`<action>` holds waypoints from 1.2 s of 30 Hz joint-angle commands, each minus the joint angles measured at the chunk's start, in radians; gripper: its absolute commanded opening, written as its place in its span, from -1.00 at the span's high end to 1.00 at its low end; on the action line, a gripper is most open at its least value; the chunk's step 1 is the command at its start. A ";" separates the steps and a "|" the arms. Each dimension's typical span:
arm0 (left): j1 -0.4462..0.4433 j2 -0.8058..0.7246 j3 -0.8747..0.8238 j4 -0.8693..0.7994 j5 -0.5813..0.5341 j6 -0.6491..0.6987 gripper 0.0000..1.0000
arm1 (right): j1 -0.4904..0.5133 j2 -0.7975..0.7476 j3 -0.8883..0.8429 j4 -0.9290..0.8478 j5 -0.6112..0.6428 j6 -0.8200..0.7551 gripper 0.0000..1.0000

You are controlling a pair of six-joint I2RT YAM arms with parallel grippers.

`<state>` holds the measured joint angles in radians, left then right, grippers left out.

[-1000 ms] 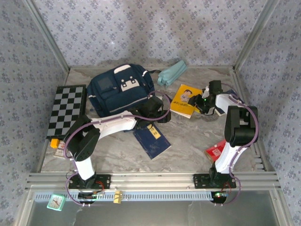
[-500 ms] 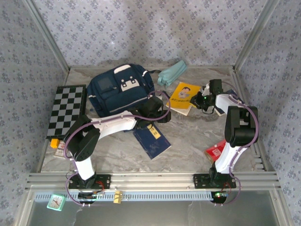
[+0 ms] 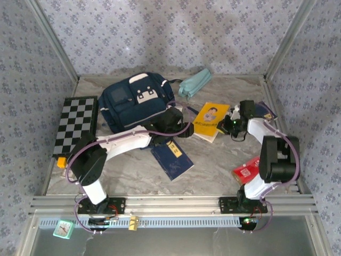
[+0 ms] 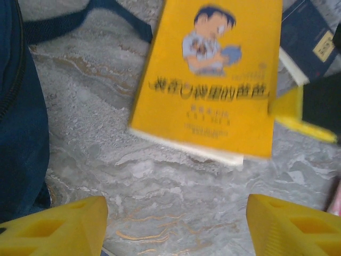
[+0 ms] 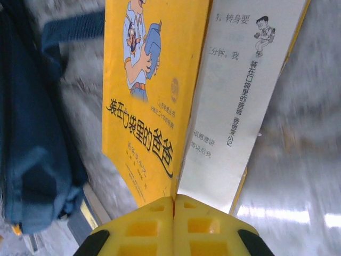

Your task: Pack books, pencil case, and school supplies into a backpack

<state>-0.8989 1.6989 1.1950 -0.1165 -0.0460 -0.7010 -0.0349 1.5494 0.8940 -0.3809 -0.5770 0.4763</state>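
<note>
- The right end effector (image 5: 174, 205) is clamped on the thin yellow paperback book (image 5: 152, 85).
- The left end effector (image 4: 176, 226) has its fingers apart above the grey table (image 4: 96, 112).

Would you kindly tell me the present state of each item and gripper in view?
Navy blue fabric backpack: lying front-up, opening unclear.
Bright yellow cartoon-cover paperback: cover splayed open, edge pinched.
Right gripper: shut on the yellow paperback.
Left gripper: open, empty.
Dark navy paperback in the middle: closed, flat.
Second navy paperback: flat, partly covered.
Light teal fabric pouch: lying loose.
Small flat red packet: flat.
Black-and-white checkered board: flat.
</note>
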 commanded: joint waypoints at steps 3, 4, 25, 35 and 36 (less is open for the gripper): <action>-0.005 -0.044 -0.008 -0.019 0.022 -0.017 -0.39 | -0.002 -0.155 -0.122 -0.212 -0.033 -0.088 1.00; -0.003 -0.037 -0.008 -0.016 0.034 -0.022 -0.39 | -0.003 -0.194 -0.155 -0.216 -0.028 -0.091 1.00; -0.024 0.356 0.217 0.019 0.190 -0.096 0.04 | 0.006 -0.058 -0.185 -0.041 0.035 -0.012 -0.14; -0.026 0.415 0.226 0.003 0.178 -0.101 0.31 | 0.018 -0.099 -0.155 -0.039 -0.043 -0.009 -0.20; -0.026 0.414 0.224 0.001 0.174 -0.100 0.33 | 0.019 -0.112 -0.146 -0.053 -0.057 -0.014 -0.19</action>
<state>-0.9169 2.0995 1.3964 -0.1108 0.1246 -0.7982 -0.0231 1.4815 0.7078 -0.4381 -0.5777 0.4637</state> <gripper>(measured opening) 0.342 0.597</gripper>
